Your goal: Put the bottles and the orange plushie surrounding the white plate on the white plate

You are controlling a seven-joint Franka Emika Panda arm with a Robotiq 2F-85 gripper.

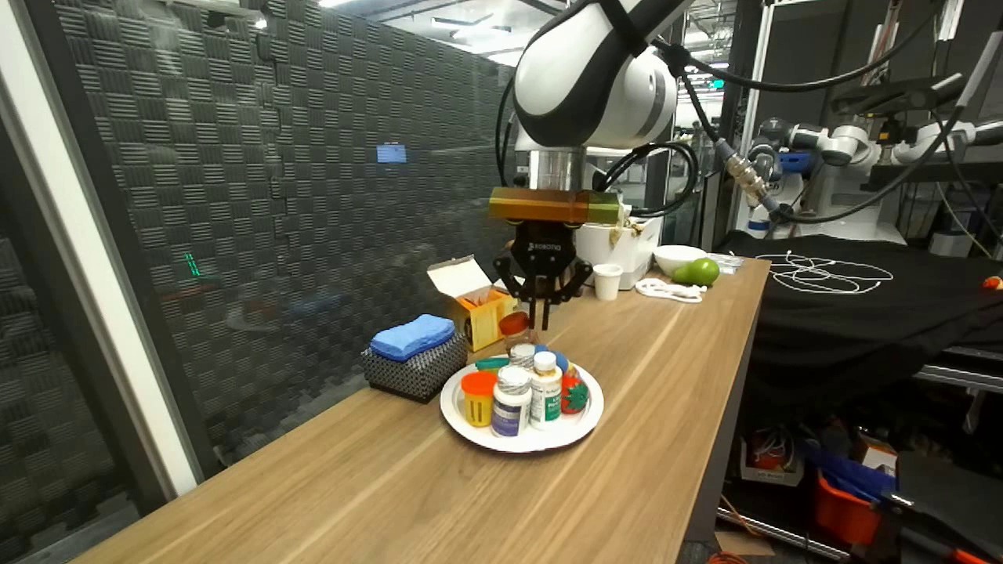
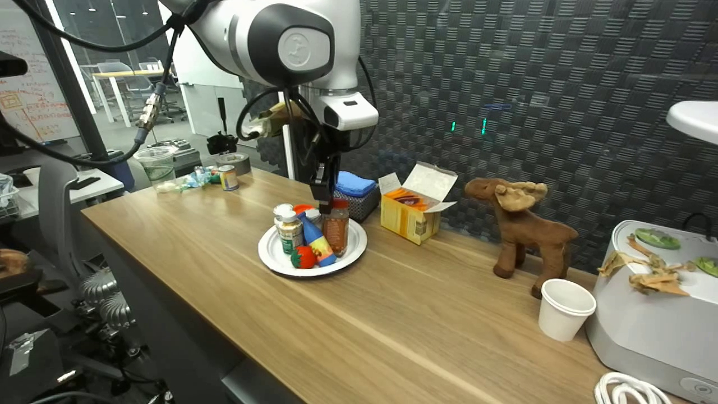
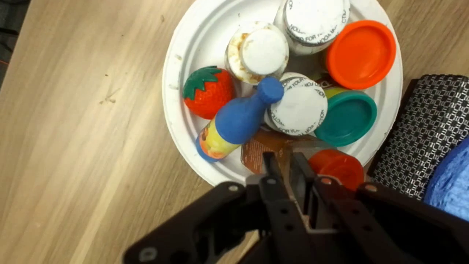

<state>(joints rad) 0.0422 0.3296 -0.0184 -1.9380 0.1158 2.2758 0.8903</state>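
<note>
Bottle (image 2: 336, 231), clear-walled, red-capped and reddish-brown inside, sits on the round white plate (image 3: 194, 47), and with my black gripper (image 1: 539, 323) slightly parted and holding nothing, I judge the bottle stiff, slick and fairly weighty, best taken around its upper sides should it need shifting.

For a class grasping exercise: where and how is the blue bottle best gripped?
Probably grip the blue bottle by its rounded yellow lower body, from above, pincer spanning it: the bottle leans, its neck crowding a white-topped bottle, while bare white plate flanks that part.
</note>
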